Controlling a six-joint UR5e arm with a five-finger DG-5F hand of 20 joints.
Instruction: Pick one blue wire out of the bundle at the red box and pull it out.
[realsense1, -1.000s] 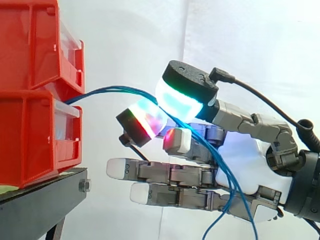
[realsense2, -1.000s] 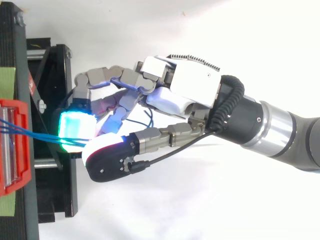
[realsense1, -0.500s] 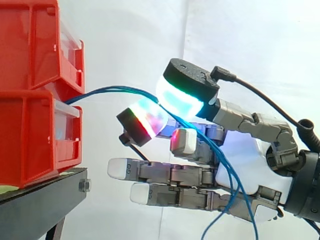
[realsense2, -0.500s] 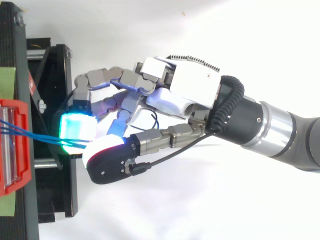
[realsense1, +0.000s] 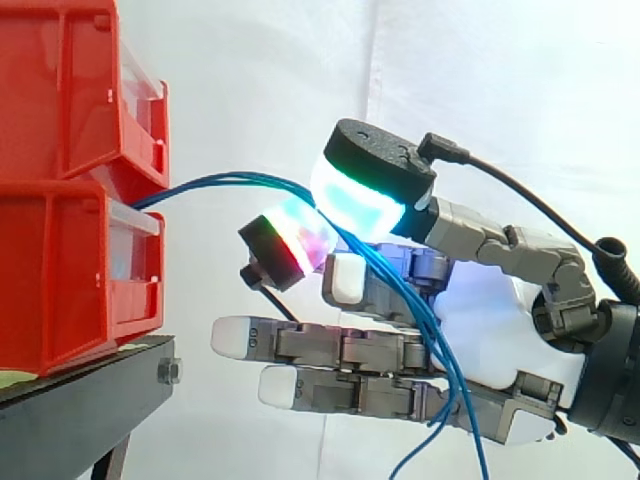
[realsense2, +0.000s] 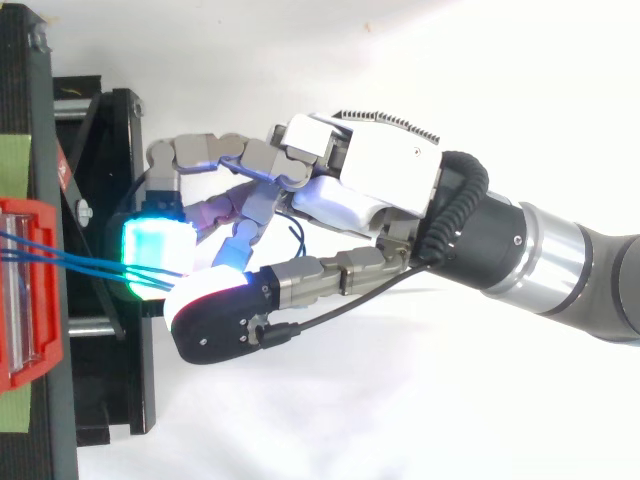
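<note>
**Several blue wires pinched between two pads**

1. Hand state. My hand (realsense1: 500, 325) is partly closed. The thumb pad (realsense1: 360, 200), glowing cyan, and one finger pad (realsense1: 295, 240), glowing red and green, press toward each other with the blue wires (realsense1: 230, 181) caught between them. More than one strand passes through this pinch; I cannot tell the exact count. My two lowest fingers lie straight and level, their white tips pointing toward the bins. A further finger is bent, its white pad just below the pinch.

2. Wire routing. In the side view the strands leave the red bins at the seam where the upper red bin (realsense1: 60, 90) sits on the lower red bin (realsense1: 70, 280). They arch to the right into the pinch. Beyond it they drop across my palm and run out at the bottom edge. In the top view the strands (realsense2: 90, 266) cross the open gap from the bin to my pads.

3. Surroundings. The bins stand on the black stand (realsense1: 80, 410). The white curtain (realsense1: 260, 80) hangs behind. My hand is near the bins and apart from them.
</note>
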